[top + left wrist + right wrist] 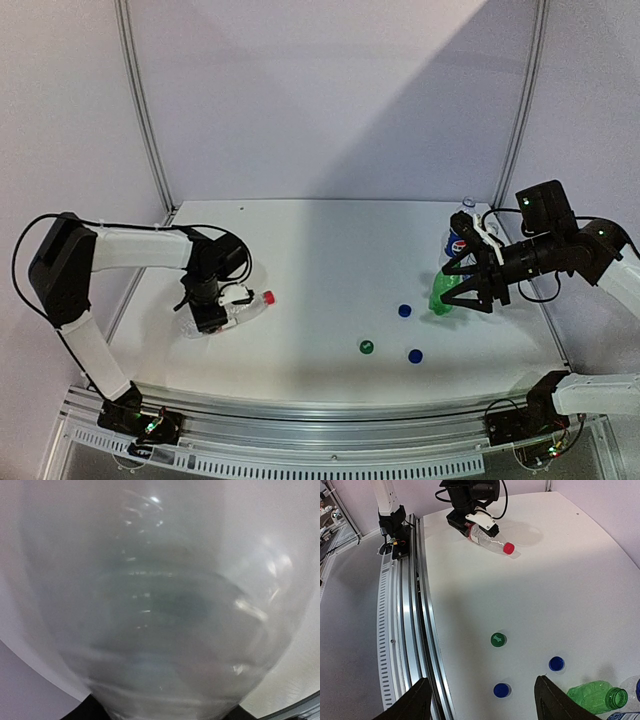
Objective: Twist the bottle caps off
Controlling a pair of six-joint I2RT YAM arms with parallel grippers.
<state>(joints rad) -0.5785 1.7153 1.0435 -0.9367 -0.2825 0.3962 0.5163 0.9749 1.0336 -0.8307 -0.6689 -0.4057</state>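
Left gripper [212,310] astride a clear bottle [243,309] lying at the left, red cap [268,297] on; gripping or not, cannot tell. Right gripper [458,288] spread wide, empty, high above the table, clear of a green bottle [596,695] at the right. Green cap [367,347], two blue caps [404,311] loose nearby.

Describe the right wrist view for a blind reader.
Three loose caps, one green cap and two blue caps, lie on a white table beyond the open, empty right gripper. An uncapped green bottle shows at lower right; farther off, the left gripper is at a red-capped clear bottle lying down.
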